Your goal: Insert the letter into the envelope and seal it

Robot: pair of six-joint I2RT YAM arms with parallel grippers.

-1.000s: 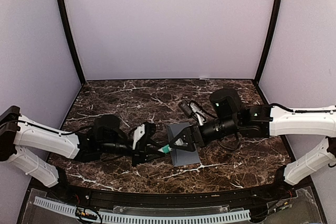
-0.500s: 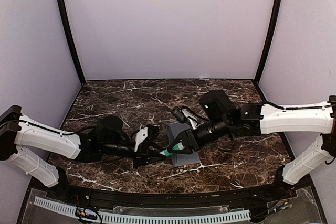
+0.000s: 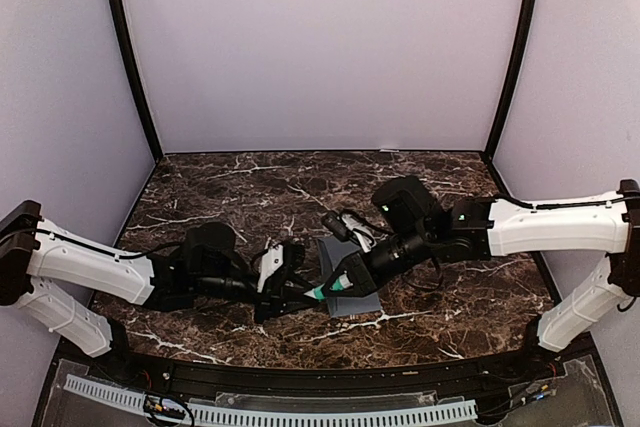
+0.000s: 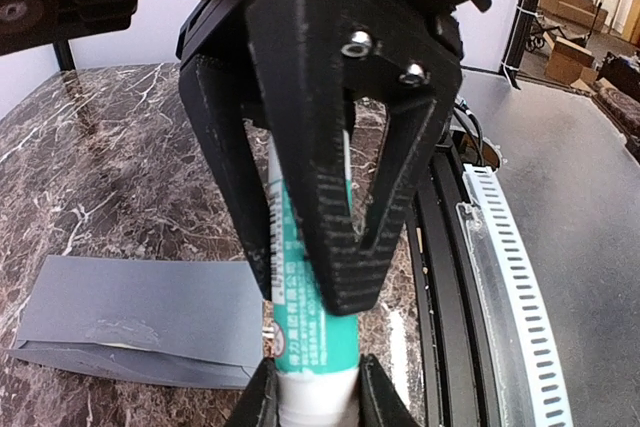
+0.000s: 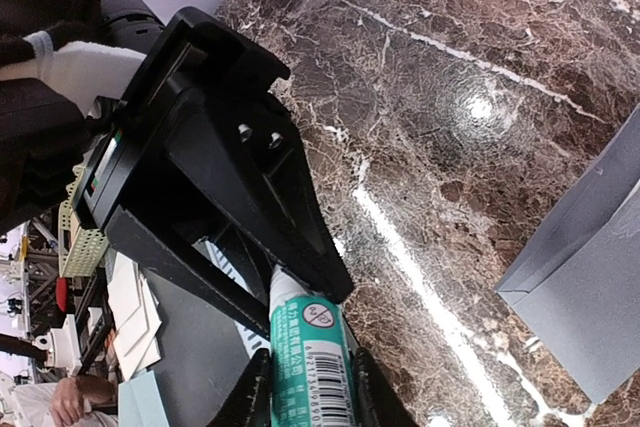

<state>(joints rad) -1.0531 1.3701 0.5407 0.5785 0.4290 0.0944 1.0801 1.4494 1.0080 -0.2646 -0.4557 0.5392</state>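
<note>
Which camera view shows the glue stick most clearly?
Left wrist: the glue stick runs down the middle, its label in view. Right wrist shows its barcoded end; top external only a small green bit.

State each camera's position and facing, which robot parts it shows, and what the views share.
Top external: above and behind the robot, looking down on the table; left arm and right arm show.
Left wrist: on the left arm, facing the right gripper; own fingertips at bottom.
Right wrist: faces the left gripper; own fingertips at bottom.
All three share the glue stick and envelope.
</note>
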